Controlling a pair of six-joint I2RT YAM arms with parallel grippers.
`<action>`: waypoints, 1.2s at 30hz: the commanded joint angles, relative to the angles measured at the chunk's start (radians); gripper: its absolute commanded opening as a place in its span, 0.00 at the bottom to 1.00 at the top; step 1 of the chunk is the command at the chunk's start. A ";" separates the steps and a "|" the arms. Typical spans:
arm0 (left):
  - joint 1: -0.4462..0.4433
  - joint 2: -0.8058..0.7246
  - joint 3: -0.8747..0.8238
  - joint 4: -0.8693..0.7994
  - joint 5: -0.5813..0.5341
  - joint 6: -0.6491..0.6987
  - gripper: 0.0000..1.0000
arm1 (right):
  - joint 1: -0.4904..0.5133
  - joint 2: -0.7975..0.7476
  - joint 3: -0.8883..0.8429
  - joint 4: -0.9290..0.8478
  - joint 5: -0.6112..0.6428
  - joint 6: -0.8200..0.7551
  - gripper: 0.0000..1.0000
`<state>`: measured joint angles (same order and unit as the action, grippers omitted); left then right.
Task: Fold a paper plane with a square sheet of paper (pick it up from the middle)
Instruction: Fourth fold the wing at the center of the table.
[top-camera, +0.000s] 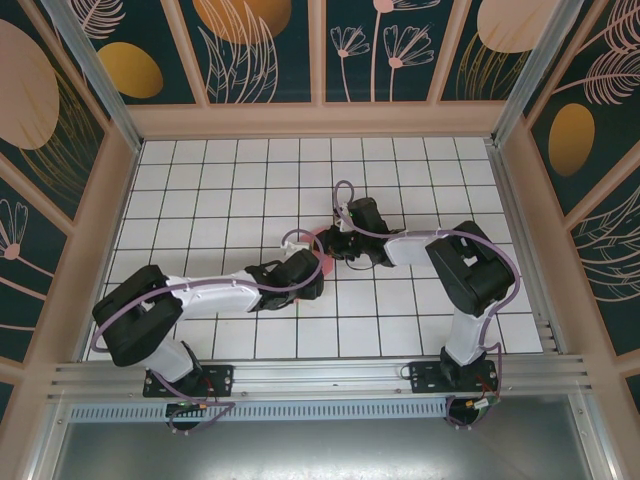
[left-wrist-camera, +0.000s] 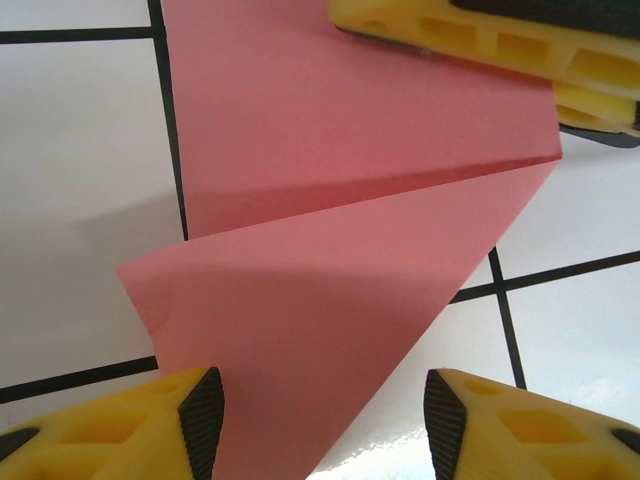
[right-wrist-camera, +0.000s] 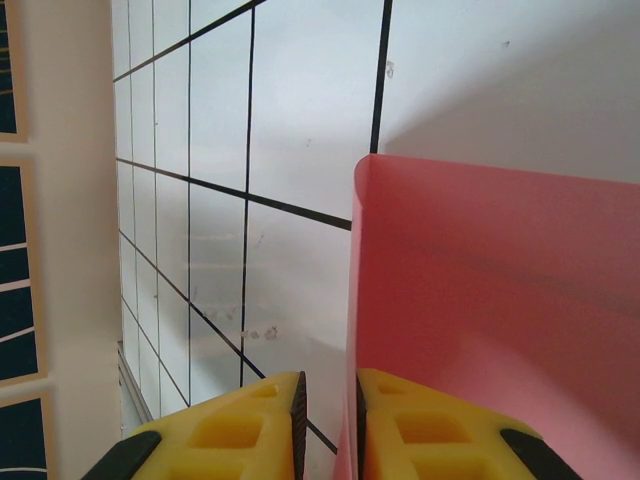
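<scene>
The paper (left-wrist-camera: 330, 330) lay about the middle of the table (top-camera: 200, 180), well away from every edge. It was partly folded, with one flap doubled over along a slanting crease. The right tool (right-wrist-camera: 328, 400) sat narrow on the paper's far edge, pinching it (one finger over the paper and one under, as the left wrist view showed). The left tool (left-wrist-camera: 320, 410) stood wide and held nothing, its fingers either side of the flap's pointed near corner. That free corner lay straight ahead of the left tool, and the crease slanted off toward the right tool. By my judgement the left arm was the nearer one for the coming pinch.
</scene>
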<state>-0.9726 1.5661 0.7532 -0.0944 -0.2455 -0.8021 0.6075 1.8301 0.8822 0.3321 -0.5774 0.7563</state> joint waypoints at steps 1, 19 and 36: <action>-0.013 0.029 0.023 -0.033 -0.035 0.005 0.57 | -0.009 0.007 0.035 -0.021 -0.018 -0.005 0.22; -0.028 0.061 0.040 -0.062 -0.085 0.023 0.44 | -0.009 0.010 0.043 -0.038 -0.015 0.003 0.19; -0.029 0.058 0.029 -0.067 -0.102 0.055 0.24 | -0.011 -0.003 0.047 -0.056 -0.006 -0.001 0.20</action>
<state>-0.9951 1.6196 0.7746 -0.1364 -0.3244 -0.7635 0.6071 1.8301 0.8989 0.2897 -0.5770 0.7605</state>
